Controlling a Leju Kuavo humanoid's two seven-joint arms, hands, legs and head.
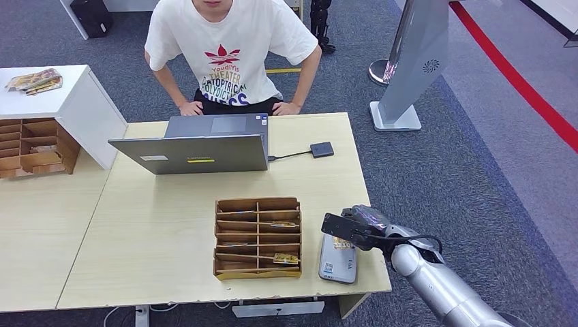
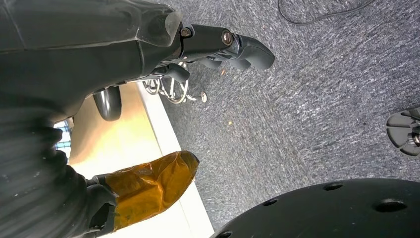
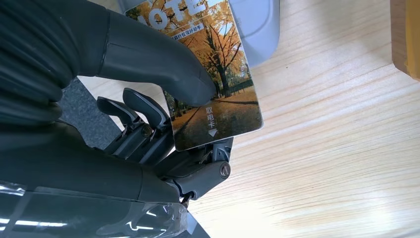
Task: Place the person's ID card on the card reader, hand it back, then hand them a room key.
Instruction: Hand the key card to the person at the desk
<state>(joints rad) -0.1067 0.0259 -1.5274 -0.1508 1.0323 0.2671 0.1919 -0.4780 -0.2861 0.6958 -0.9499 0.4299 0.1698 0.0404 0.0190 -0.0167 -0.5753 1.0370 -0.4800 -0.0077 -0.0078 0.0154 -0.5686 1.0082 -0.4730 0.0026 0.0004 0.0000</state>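
A light wooden table (image 1: 170,225) took up the middle of the scene, with a person in a white printed T-shirt (image 1: 232,48) standing at its far edge, both hands against the body. Just in front of the person stood an open grey laptop (image 1: 198,143), its lid back turned toward the robot, and a cable ran right from it to a small dark adapter (image 1: 322,149). Near the front edge sat a brown compartmented card organizer (image 1: 258,237) holding a few cards in its slots. Immediately to its right lay the grey card reader (image 1: 338,261). The right hand (image 1: 354,227) hovered over the far end of that reader, and its thumb and fingers (image 3: 148,111) pinched a room key card (image 3: 218,84) printed with autumn trees, which was lifted above the reader and the table rather than lying flat on either. The left hand (image 2: 218,47) hung beside the table over grey carpet, its fingers curled loosely and parted, holding nothing.
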